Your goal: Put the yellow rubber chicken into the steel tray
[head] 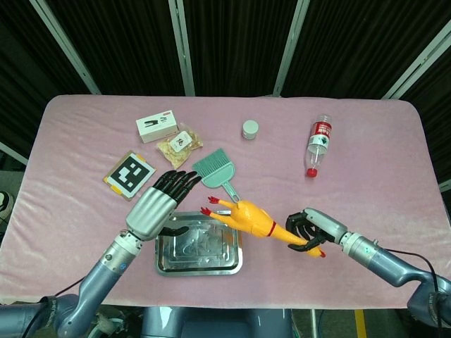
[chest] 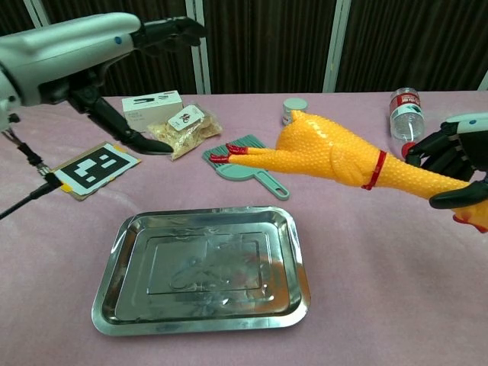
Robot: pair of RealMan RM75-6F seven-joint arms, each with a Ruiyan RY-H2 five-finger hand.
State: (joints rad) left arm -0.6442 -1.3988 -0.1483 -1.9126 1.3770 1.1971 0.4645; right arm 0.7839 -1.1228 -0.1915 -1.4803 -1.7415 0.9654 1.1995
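The yellow rubber chicken (head: 250, 218) (chest: 335, 156) hangs in the air, feet pointing left, just right of the steel tray (head: 165, 258) (chest: 204, 271). My right hand (head: 305, 229) (chest: 454, 164) grips its neck at the right. The chicken's red feet sit above the tray's far right corner. My left hand (head: 161, 201) (chest: 91, 49) is raised over the tray's left side with its fingers spread and nothing in it.
A green brush (head: 215, 169) lies just beyond the tray. A marker card (head: 130, 174), snack bag (head: 180, 144), white box (head: 156, 125), small jar (head: 250, 129) and plastic bottle (head: 318, 143) lie farther back on the pink cloth.
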